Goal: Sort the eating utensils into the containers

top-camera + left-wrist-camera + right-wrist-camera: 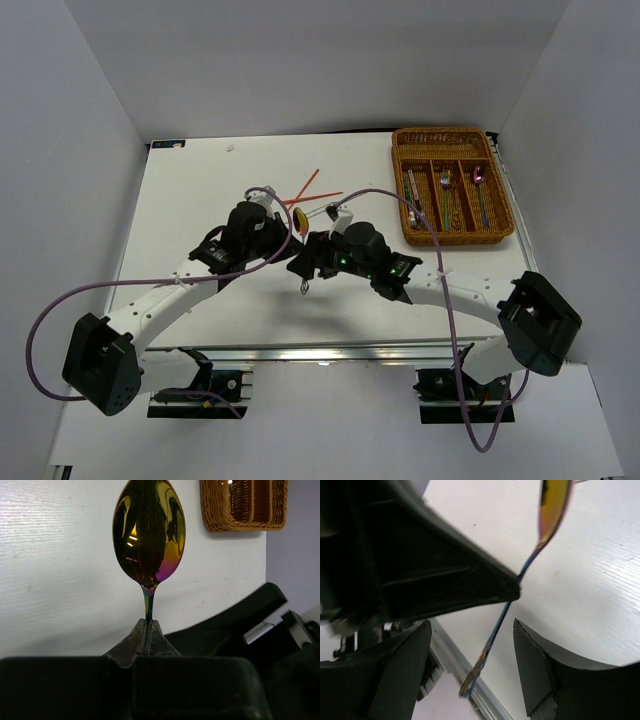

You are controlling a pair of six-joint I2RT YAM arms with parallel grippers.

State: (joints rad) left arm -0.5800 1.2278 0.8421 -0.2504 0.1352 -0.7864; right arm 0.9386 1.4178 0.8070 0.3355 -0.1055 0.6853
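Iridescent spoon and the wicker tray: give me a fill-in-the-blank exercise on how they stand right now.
1. The left gripper has its jaws ____ on the thin handle of the iridescent purple-gold metal spoon.
2. The right gripper has its jaws ____, with the spoon's handle between them.
3. In the top view, the rectangular brown woven wicker tray sits at the white table's far ____ corner.
4. The thin red chopsticks lie ____ the tray.
Missing words: shut; open; right; outside.
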